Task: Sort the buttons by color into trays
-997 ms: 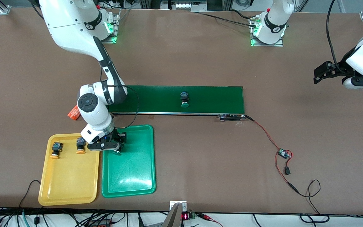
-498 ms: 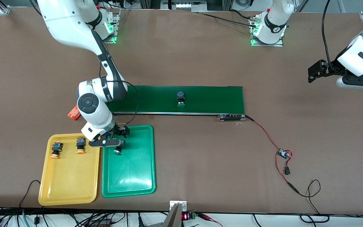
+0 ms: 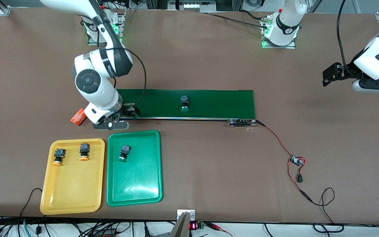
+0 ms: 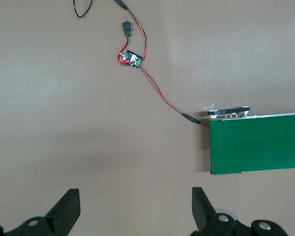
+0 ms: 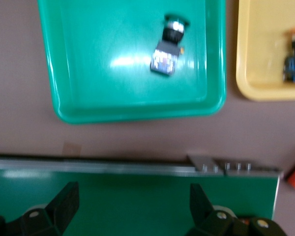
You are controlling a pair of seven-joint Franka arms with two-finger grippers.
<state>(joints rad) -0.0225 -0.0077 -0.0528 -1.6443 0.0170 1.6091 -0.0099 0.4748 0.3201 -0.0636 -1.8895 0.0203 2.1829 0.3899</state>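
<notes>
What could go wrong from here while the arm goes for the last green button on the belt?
1. The last green button lies on its side on the conveyor belt; the open right gripper, now over the belt's end, might close on it off-centre.
2. An orange cylinder lies beside that gripper and could get bumped.
3. The open left gripper waits off the belt's other end, little hazard there.

A green conveyor belt [image 3: 202,103], an orange cylinder [image 3: 78,118] and a red-wired circuit board [image 3: 296,160] occupy the table [image 3: 209,59].
</notes>
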